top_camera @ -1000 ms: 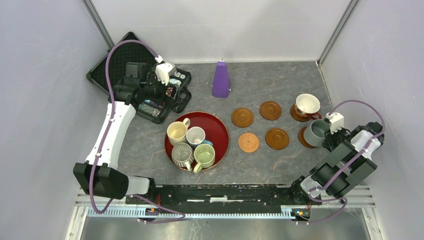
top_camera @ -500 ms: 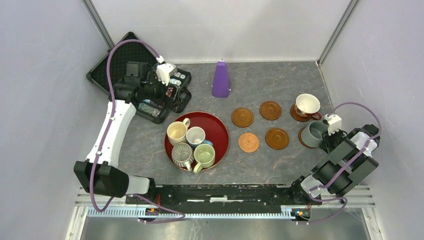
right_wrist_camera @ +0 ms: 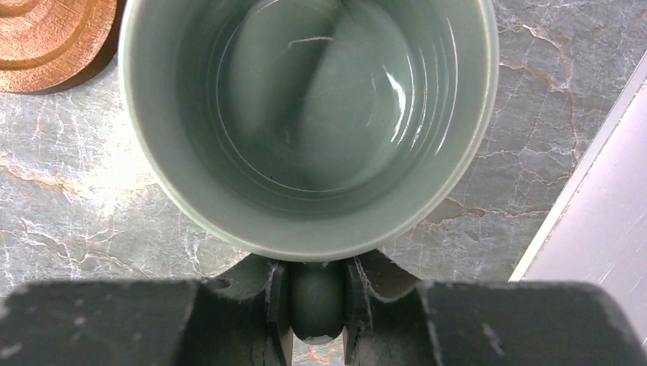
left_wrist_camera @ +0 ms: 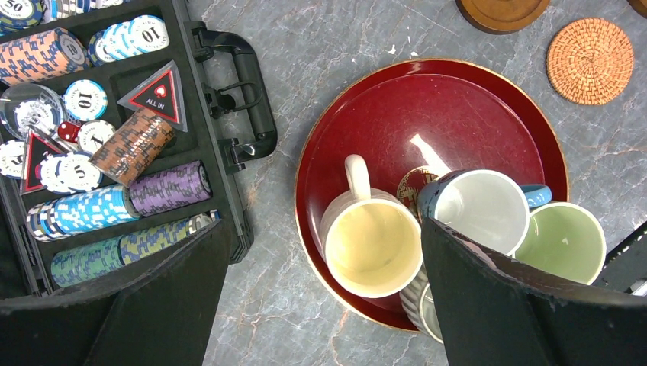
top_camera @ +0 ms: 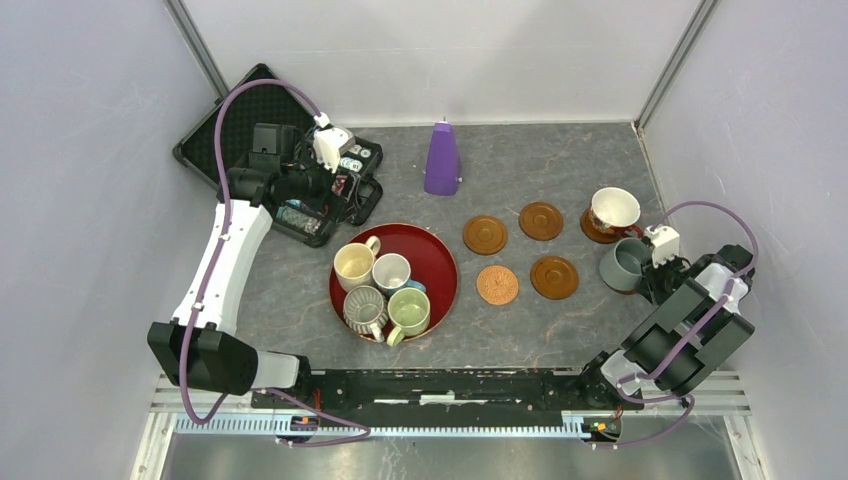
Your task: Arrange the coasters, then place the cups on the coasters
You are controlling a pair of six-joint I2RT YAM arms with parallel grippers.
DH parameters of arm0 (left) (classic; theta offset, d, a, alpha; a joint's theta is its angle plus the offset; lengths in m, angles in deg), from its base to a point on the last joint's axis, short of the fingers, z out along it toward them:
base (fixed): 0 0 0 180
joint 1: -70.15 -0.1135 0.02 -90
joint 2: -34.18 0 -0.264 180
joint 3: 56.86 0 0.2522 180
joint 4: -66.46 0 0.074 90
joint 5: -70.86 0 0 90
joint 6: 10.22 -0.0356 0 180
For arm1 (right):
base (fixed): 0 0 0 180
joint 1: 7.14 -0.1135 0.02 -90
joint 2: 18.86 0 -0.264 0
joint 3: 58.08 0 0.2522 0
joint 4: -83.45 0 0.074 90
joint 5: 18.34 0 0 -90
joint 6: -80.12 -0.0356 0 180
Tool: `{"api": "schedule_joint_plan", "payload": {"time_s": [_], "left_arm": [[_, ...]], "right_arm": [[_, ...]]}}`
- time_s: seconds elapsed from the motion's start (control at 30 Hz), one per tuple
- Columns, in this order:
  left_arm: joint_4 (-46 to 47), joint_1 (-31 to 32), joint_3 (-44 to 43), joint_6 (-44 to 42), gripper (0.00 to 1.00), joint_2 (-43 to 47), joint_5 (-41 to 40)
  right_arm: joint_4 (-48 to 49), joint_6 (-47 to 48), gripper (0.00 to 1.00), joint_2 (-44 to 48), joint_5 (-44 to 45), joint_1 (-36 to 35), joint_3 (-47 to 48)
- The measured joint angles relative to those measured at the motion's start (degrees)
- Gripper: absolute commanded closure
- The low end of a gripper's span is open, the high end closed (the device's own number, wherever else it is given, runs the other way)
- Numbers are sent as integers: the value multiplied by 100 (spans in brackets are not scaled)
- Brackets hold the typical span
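Noted well right of the red tray (top_camera: 440,262): grey-blue mug (top_camera: 622,263), pinched by its handle in the right gripper (right_wrist_camera: 317,305). Lower level, centre on the coaster judged hidden beneath, confirm seating before release. By the tray, spread and unladen: left gripper (left_wrist_camera: 324,252).

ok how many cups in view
6: cream-yellow cup, white cup, ribbed grey cup and pale green cup on the red tray; patterned cup on a coaster; grey-blue cup in the right gripper.

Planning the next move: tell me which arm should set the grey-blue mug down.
Right. The right pincer grips the grey-blue mug by the handle, beside the coasters; the left pincer hangs open by the red tray.
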Motion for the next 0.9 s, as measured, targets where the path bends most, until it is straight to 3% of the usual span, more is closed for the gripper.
{"api": "schedule_joint_plan", "payload": {"time_s": [0.57,0.9], "left_arm": [[-9,0,0,-22,0,0,2],[-9,0,0,-22,0,0,4]], "right_arm": [[-157,87,87,0,138,39,70],[-247,70,75,0,199,125,105]]}}
